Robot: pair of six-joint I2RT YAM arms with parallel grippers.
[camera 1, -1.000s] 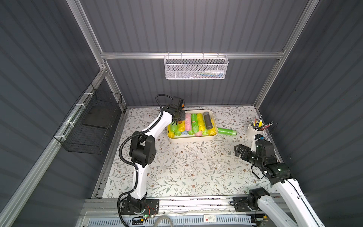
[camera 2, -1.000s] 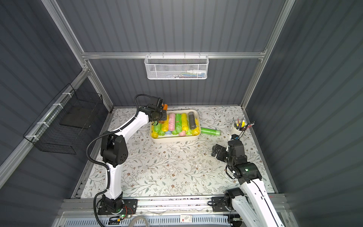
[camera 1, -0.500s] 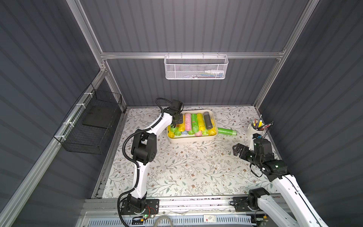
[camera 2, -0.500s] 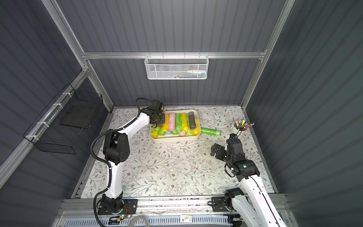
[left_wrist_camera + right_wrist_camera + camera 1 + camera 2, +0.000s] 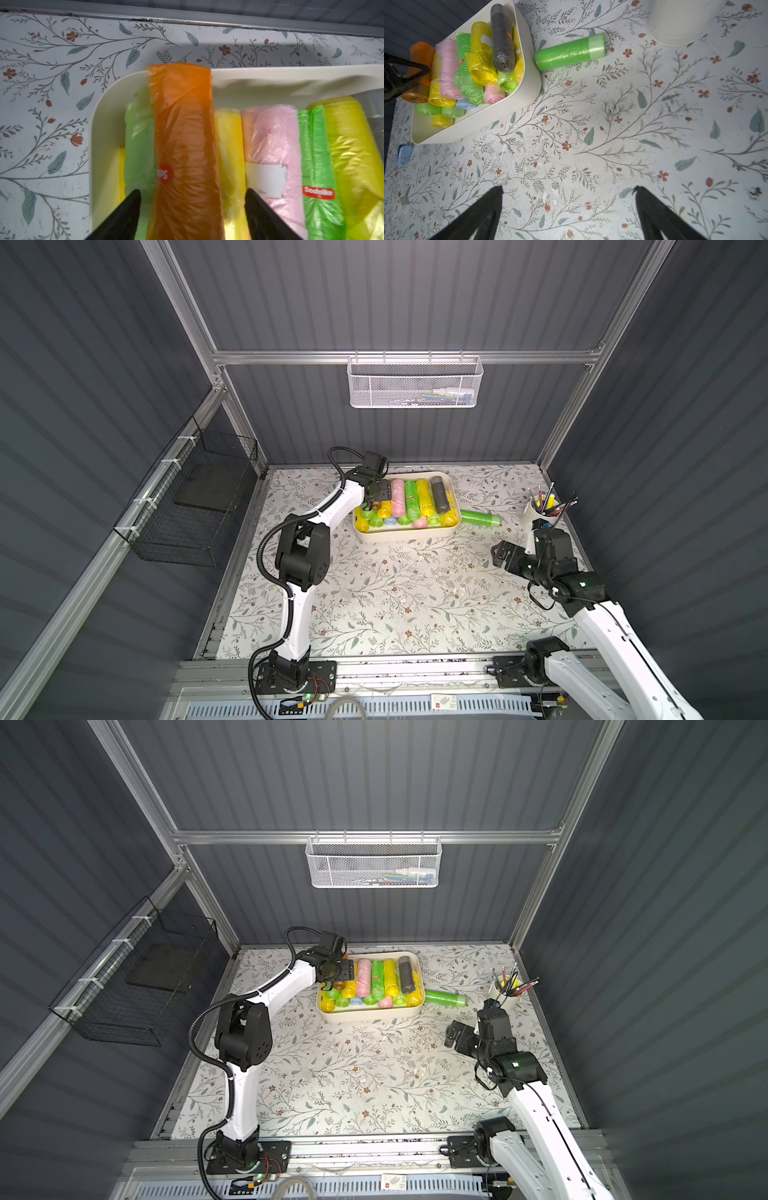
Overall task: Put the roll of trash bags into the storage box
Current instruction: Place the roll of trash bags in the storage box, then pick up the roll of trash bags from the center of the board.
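Plainly left tool (image 5: 192,190) released, gaps beside orange roll (image 5: 182,124) overlapping storage box (image 5: 270,72) rim; right tool (image 5: 568,187) spread wide

We see a floral worktop (image 5: 395,593). On it, a box (image 5: 407,536) sits near the middle of the far edge. A green roll (image 5: 481,517) lies just beside it, toward the right edge. A cup (image 5: 536,514) stands near the far right corner.
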